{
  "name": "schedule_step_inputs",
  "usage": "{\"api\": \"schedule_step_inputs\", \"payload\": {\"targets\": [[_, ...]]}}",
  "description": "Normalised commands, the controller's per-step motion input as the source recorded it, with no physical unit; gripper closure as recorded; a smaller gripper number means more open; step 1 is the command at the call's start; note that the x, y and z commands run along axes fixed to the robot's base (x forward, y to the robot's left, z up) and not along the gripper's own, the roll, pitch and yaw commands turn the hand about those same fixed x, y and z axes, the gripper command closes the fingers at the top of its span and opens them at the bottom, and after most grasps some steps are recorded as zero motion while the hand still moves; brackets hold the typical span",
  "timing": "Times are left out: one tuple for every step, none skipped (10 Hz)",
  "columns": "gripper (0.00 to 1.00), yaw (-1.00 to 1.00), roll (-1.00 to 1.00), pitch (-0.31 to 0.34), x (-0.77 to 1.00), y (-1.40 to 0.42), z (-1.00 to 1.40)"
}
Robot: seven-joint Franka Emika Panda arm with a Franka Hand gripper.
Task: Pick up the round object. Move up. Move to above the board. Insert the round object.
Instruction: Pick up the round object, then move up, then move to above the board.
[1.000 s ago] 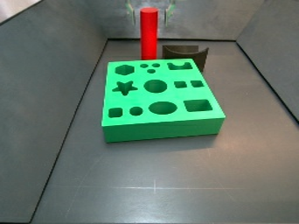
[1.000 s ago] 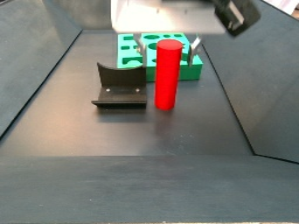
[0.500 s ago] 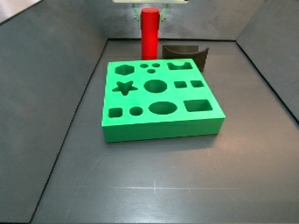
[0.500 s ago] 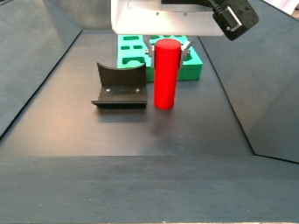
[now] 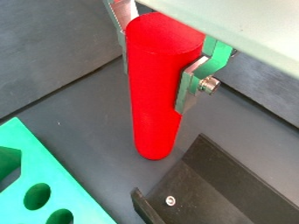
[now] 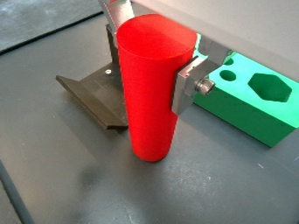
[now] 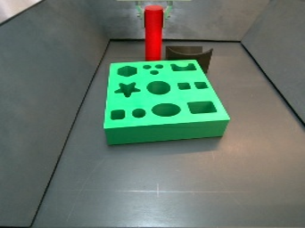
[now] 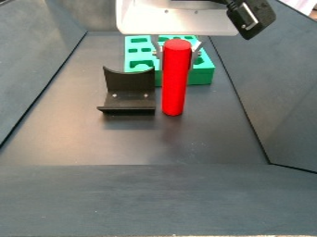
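Note:
The round object, a tall bright-red cylinder (image 7: 154, 31), stands upright on the dark floor behind the green board (image 7: 167, 130). It also shows in the other side view (image 8: 175, 79) and in both wrist views (image 5: 158, 87) (image 6: 152, 87). My gripper (image 7: 154, 11) is straight above it, with the silver fingers (image 5: 193, 80) pressed against opposite sides of its top, shut on it. The gripper also shows in a side view (image 8: 177, 39) and in both wrist views (image 5: 158, 52) (image 6: 152, 52). The cylinder's base is at the floor. The board's cut-out holes face up and are empty.
A dark arch-shaped block (image 8: 124, 93) lies right beside the cylinder, also seen in a side view (image 7: 191, 53) and a wrist view (image 6: 93, 92). Sloping grey walls (image 7: 71, 98) close in the floor on both sides. The board shows in a wrist view (image 6: 251, 109).
The fingers, which stood apart on either side of the cylinder's top, have closed onto it. The cylinder and board have stayed in place.

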Motion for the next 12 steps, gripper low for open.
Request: {"api": "schedule_step_inputs", "payload": {"targets": [[1.00, 0.00, 0.00, 0.000, 0.00, 0.00, 0.00], [1.00, 0.00, 0.00, 0.000, 0.00, 0.00, 0.00], [1.00, 0.00, 0.00, 0.000, 0.00, 0.00, 0.00], [1.00, 0.00, 0.00, 0.000, 0.00, 0.00, 0.83], [1.00, -0.01, 0.00, 0.043, -0.04, 0.02, 0.84], [1.00, -0.02, -0.01, 0.064, -0.06, 0.01, 0.70], [1.00, -0.02, -0.01, 0.060, -0.04, 0.01, 0.61], [1.00, -0.02, -0.02, 0.057, -0.02, 0.01, 0.38], [1.00, -0.02, -0.02, 0.060, -0.01, 0.01, 0.26], [1.00, -0.07, 0.01, 0.110, -0.49, -0.02, 1.00], [1.00, -0.07, 0.01, 0.089, -0.49, -0.02, 1.00], [1.00, -0.06, 0.02, 0.027, -0.46, -0.02, 1.00]]}}
